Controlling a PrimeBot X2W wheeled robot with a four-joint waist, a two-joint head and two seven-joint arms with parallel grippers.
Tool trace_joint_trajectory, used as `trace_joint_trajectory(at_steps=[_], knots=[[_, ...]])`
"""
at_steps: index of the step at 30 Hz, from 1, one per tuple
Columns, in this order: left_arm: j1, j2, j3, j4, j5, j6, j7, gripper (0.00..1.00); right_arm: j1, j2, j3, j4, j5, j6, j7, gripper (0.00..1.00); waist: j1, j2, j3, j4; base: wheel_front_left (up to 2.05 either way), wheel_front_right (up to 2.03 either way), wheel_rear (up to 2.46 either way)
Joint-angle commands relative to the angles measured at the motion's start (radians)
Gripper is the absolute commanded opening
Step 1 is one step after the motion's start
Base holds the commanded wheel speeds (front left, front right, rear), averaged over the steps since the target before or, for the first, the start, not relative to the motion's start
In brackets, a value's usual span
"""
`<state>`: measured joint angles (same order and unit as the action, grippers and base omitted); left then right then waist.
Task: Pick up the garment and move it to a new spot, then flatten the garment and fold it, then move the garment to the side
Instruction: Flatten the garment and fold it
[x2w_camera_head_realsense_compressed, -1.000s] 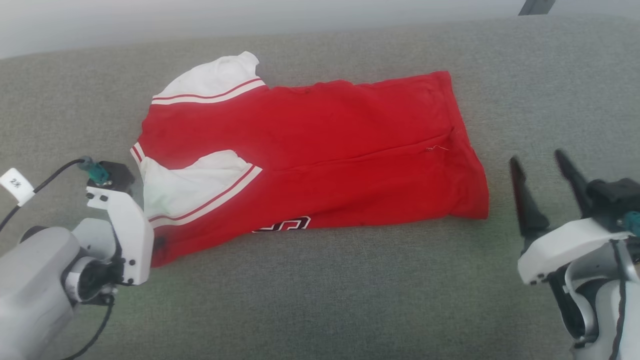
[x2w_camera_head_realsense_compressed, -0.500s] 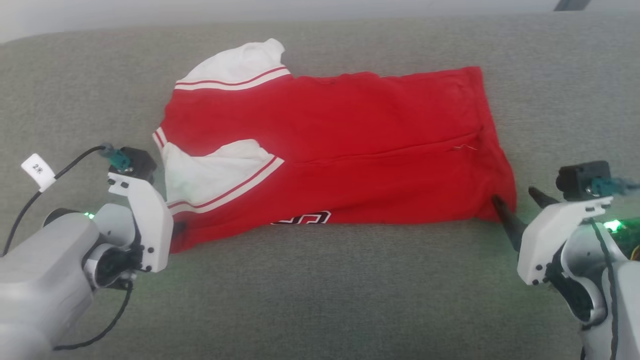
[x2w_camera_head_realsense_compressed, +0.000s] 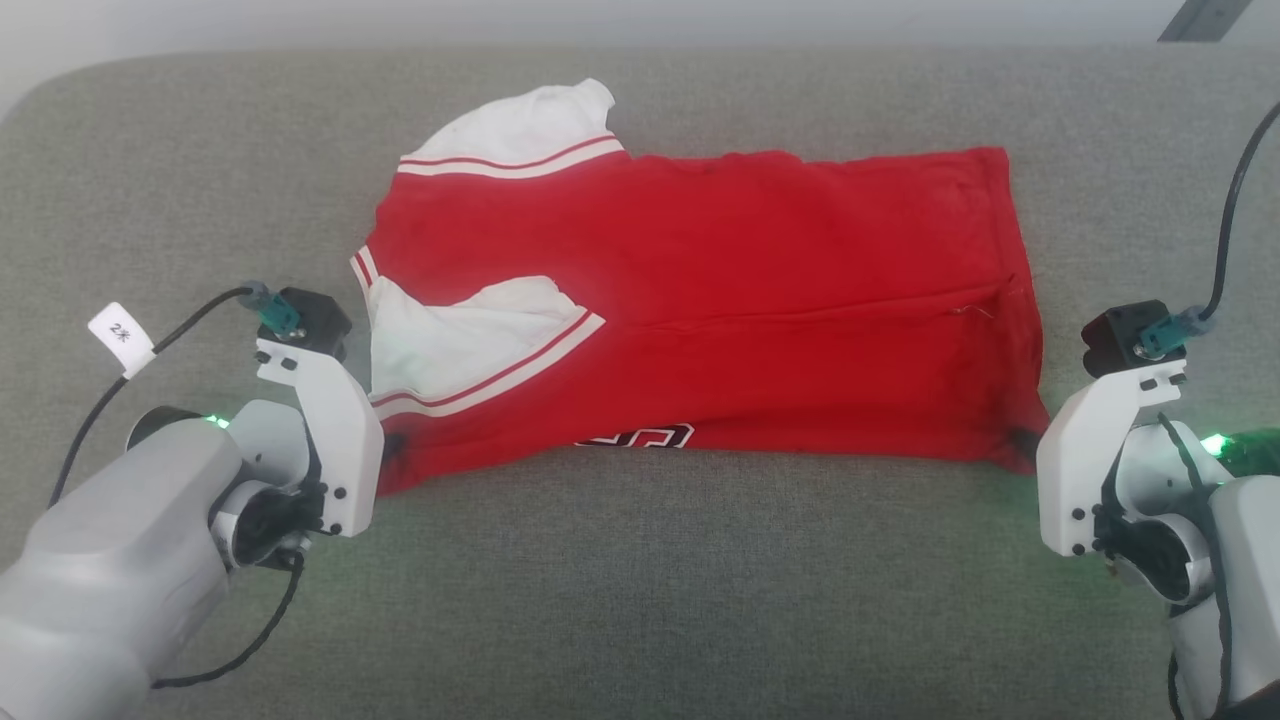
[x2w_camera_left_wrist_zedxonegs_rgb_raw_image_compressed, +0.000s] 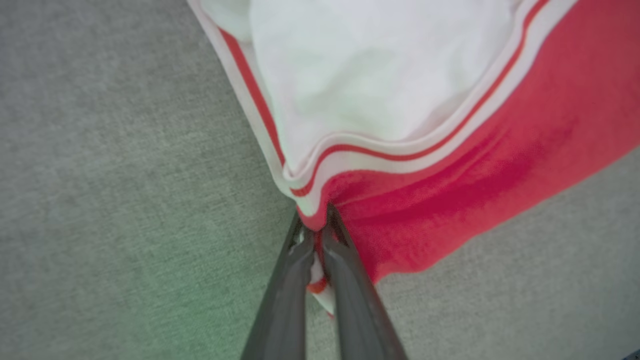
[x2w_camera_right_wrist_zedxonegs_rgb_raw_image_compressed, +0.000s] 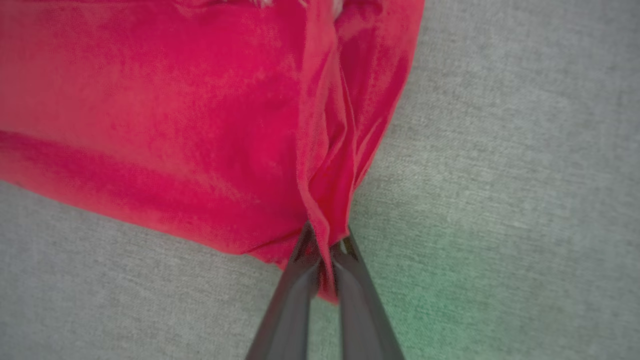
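Note:
The garment (x2w_camera_head_realsense_compressed: 720, 290), a red jersey T-shirt with white sleeves and striped trim, lies folded lengthwise across the grey cushion, a bit of black-white lettering (x2w_camera_head_realsense_compressed: 635, 438) showing at its near edge. My left gripper (x2w_camera_head_realsense_compressed: 392, 447) is shut on the garment's near left corner; in the left wrist view its fingers (x2w_camera_left_wrist_zedxonegs_rgb_raw_image_compressed: 317, 225) pinch red cloth (x2w_camera_left_wrist_zedxonegs_rgb_raw_image_compressed: 450, 175) just below the striped sleeve trim. At the near right corner my right gripper (x2w_camera_head_realsense_compressed: 1022, 440) is shut on the hem; in the right wrist view red fabric (x2w_camera_right_wrist_zedxonegs_rgb_raw_image_compressed: 200, 125) bunches between the fingertips (x2w_camera_right_wrist_zedxonegs_rgb_raw_image_compressed: 325, 240).
The grey fabric cushion (x2w_camera_head_realsense_compressed: 640, 600) stretches wide in front of and around the garment. Its rounded back edge runs along the top, with a pale wall behind. Cables trail from both wrists, the left one tagged with a white label (x2w_camera_head_realsense_compressed: 120, 334).
The right gripper reached in to the garment's near right corner and shut on it. The left gripper finished closing on the near left corner. The head camera has shifted too.

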<state>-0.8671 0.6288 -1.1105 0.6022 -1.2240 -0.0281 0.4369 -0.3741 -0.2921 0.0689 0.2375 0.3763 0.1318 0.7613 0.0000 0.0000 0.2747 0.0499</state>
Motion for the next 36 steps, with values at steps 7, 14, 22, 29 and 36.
trace_joint_trajectory(at_steps=[7, 14, 22, 29, 36], knots=[[0.031, 0.009, -0.013, 0.015, 0.012, -0.012, -0.011, 0.0, -0.009, -0.029, -0.019, -0.006, -0.005, -0.002, 0.021, 0.0, 0.0, 0.0, -0.036, 0.002, 0.0, 0.0, 0.0], [0.017, 0.046, 0.003, -0.015, 0.004, -0.001, -0.005, 0.0, -0.001, -0.064, -0.002, -0.052, 0.036, -0.002, 0.052, 0.0, 0.0, 0.0, -0.065, 0.0, 0.0, 0.0, 0.0], [0.034, 0.093, -0.005, -0.106, -0.001, 0.04, 0.032, 0.0, 0.048, -0.121, 0.025, -0.139, 0.096, -0.002, 0.114, 0.0, 0.0, 0.0, -0.085, 0.005, 0.0, 0.0, 0.0], [0.083, 0.153, -0.017, -0.244, -0.011, 0.108, 0.066, 0.0, 0.134, -0.167, 0.022, -0.238, 0.138, -0.002, 0.164, 0.0, 0.0, 0.0, -0.096, 0.009, 0.0, 0.0, 0.0], [0.153, 0.203, -0.03, -0.367, -0.036, 0.18, 0.091, 0.0, 0.224, -0.161, 0.004, -0.279, 0.163, -0.002, 0.183, 0.0, 0.0, 0.0, -0.095, 0.009, 0.0, 0.0, 0.0]])
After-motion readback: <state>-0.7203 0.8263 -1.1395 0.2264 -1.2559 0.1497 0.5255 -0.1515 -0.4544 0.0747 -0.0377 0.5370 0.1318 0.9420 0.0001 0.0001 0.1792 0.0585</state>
